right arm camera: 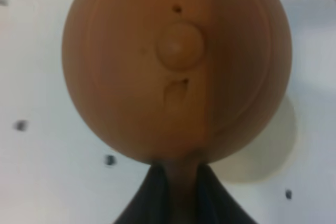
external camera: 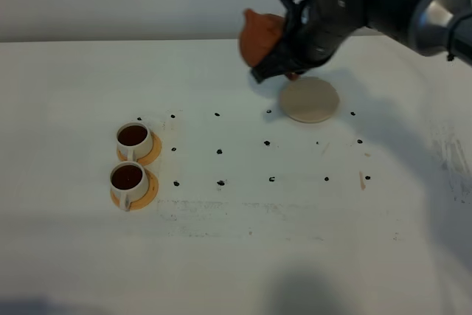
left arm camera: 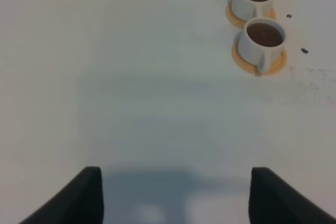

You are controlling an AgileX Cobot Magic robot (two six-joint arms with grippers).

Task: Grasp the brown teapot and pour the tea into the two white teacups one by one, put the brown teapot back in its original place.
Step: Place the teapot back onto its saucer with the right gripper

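Nearest the front edge of the table (external camera: 236, 256), toward its left side, the two white teacups (external camera: 131, 158) sit on orange saucers (external camera: 151, 189), one just behind the other, both dark with tea. So the pouring looks done and the step in hand is the return.

Farther back, right of the middle, lies the beige coaster (external camera: 310, 99), bare. Above its far-left rim the brown teapot (external camera: 262, 36) hangs in the air, the right pincer (right arm camera: 181, 182) clamped on its handle, with the lid knob facing the wrist camera.

To do it well, I would shift the pot toward the right edge until it is centred over the disc, level it so that the lid stays seated, then lower it straight and slowly, letting go only once the base rests flat.

The left pincer (left arm camera: 173, 192) hovers with its fingers apart over bare table, holding nothing.
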